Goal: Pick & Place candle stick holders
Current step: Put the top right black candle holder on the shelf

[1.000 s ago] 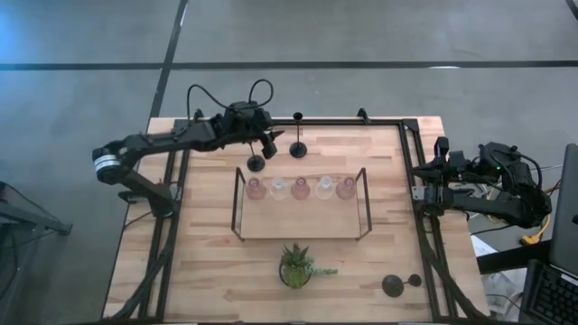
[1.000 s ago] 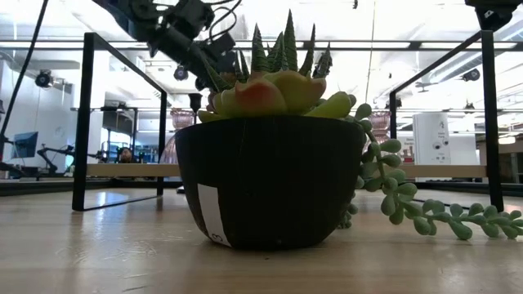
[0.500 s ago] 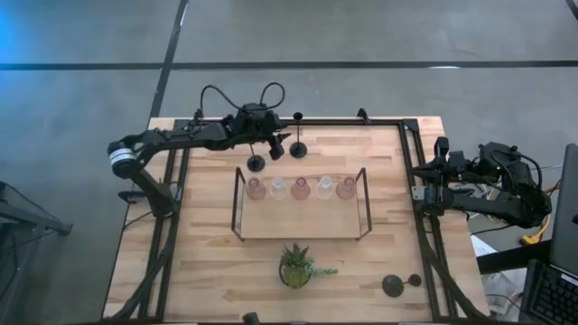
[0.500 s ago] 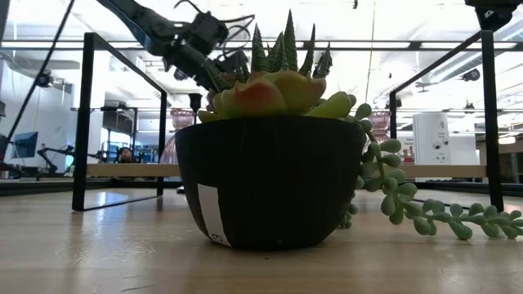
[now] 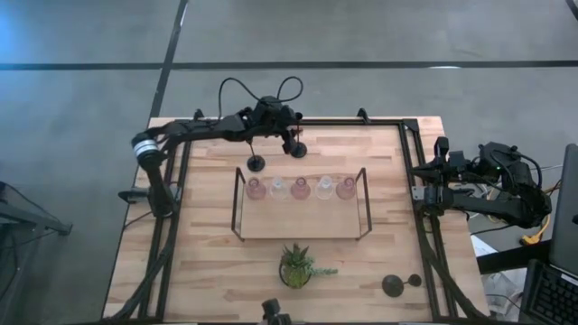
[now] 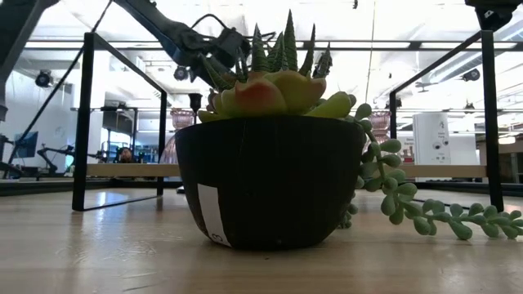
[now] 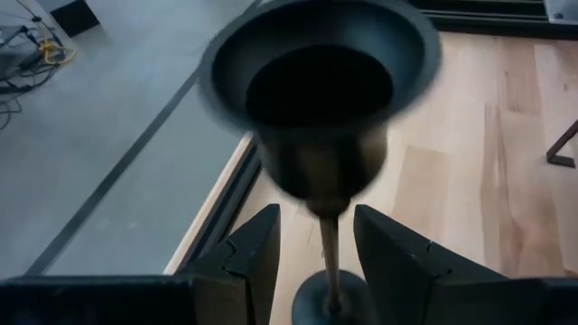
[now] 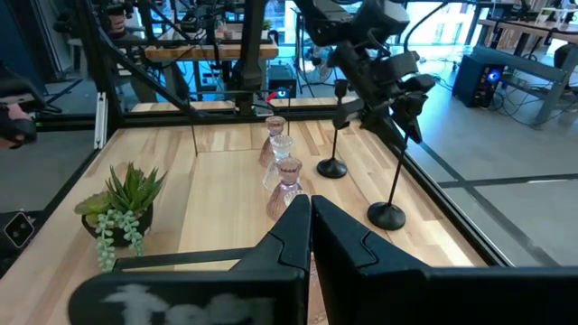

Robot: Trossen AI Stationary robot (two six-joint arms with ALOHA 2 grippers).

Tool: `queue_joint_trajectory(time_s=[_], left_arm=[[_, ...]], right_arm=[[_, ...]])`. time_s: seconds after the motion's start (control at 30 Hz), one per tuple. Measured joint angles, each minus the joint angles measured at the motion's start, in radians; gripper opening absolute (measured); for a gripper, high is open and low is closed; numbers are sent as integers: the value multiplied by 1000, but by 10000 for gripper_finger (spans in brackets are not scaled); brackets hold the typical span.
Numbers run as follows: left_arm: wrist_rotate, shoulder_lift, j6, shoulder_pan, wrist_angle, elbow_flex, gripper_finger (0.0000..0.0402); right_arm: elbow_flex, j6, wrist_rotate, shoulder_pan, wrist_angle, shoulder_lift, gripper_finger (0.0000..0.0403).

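The pale wooden surface (image 5: 208, 271) sits in a black frame over grey floor, with a bright workshop of benches and monitors behind it. My left hand (image 5: 294, 140) hovers at twelve o'clock on the surface, its fingers (image 7: 248, 257) spread either side of a black candle stick holder's (image 7: 327, 108) thin stem, not visibly touching it; a second black holder (image 5: 256, 162) stands at about eight o'clock from it. My right hand (image 8: 310, 221), pressed together, waits at three o'clock, while five pink and clear glass holders (image 5: 300, 188) line the wire-framed tray (image 5: 361, 221).
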Motion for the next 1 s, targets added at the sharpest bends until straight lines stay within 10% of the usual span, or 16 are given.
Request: queue_joint_trajectory(time_s=[0.53,1.0], left_arm=[[-3,10,47,2,-34,79,15],[-21,-55,28,-99,-708,728,15]], right_arm=[[0,0,0,0,0,0,8],[0,0,0,0,0,0,8]])
